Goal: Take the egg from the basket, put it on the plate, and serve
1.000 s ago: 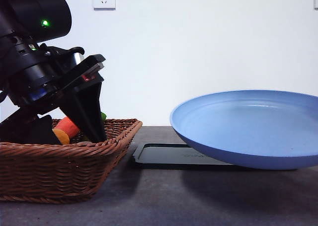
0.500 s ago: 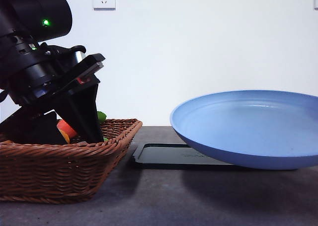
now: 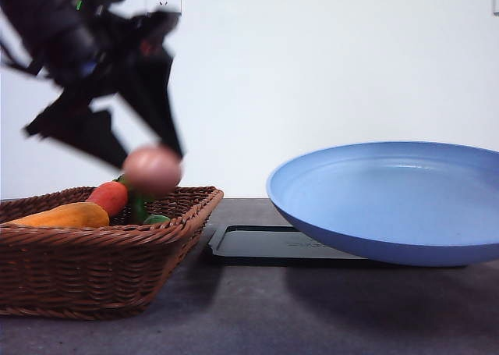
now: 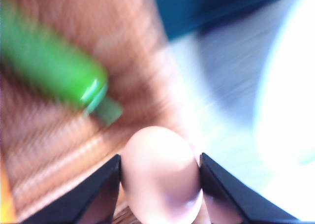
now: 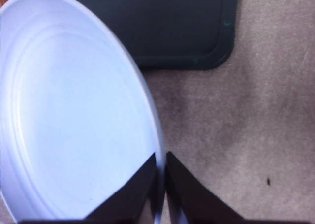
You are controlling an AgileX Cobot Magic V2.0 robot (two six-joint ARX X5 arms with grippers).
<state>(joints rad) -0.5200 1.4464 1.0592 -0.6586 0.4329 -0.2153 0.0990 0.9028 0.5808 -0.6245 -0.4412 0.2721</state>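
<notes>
My left gripper (image 3: 148,164) is shut on the pinkish-brown egg (image 3: 152,170), which hangs just above the brown wicker basket (image 3: 93,253) at the left. In the left wrist view the egg (image 4: 161,172) sits squeezed between the two black fingers (image 4: 98,194), with the blurred basket weave below it. The light blue plate (image 3: 398,199) is held tilted above the table at the right. My right gripper (image 5: 161,184) is shut on the plate's rim (image 5: 155,135).
An orange-red vegetable (image 3: 109,197), a yellow-orange one (image 3: 62,214) and a green one (image 4: 49,69) lie in the basket. A flat black tray (image 3: 273,243) lies on the grey table between basket and plate, partly under the plate.
My left arm has risen out of the basket with the egg between its fingers and is blurred by motion. The plate and right arm have not moved.
</notes>
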